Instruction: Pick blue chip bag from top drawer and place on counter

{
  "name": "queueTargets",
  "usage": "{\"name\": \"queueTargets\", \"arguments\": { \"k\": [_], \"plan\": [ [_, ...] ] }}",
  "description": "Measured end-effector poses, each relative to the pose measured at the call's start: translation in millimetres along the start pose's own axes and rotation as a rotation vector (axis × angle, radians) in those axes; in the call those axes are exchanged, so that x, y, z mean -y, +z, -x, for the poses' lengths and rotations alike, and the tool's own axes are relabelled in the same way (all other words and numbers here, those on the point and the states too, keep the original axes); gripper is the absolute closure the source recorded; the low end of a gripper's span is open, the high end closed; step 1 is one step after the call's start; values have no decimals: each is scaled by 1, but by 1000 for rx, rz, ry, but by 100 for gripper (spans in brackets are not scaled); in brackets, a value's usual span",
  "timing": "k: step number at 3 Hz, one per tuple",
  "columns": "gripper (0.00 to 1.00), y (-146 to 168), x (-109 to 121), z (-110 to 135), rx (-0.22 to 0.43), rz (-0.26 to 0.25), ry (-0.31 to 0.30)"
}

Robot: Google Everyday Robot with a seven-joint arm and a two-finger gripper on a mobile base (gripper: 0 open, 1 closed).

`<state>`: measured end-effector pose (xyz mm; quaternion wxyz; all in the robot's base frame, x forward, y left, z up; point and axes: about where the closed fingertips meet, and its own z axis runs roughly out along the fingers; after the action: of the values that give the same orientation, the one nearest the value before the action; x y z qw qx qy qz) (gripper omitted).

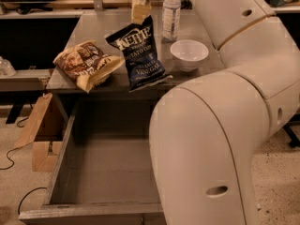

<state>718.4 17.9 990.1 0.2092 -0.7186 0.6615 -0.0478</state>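
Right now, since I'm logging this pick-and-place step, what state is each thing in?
hand: over the counter, shut on the blue chip bag top.
blue chip bag: lifted, hanging from the hand.
top drawer: pulled open.
brown snack bag: lying at the counter's front edge.
white bowl: upright.
water bottle: upright.

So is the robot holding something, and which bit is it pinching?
Yes. The pincer, up above the counter, holds the blue chip bag by its top edge.

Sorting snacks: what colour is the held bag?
Navy blue chip bag, white lettering, camera view; gripper holds its top over counter.
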Motion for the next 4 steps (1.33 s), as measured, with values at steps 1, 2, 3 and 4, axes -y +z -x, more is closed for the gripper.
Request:
{"name": "queueTargets", "arguments": {
  "k": [1,2,3,4],
  "plan": [
    [100,4,5,5,7,-15,-4],
    [100,-2,18,0,-25,-44,-8],
    [100,-19,39,-2,-89,-111,-32],
    [100,-43,61,-2,-131,-214,-51]
  ]
}}
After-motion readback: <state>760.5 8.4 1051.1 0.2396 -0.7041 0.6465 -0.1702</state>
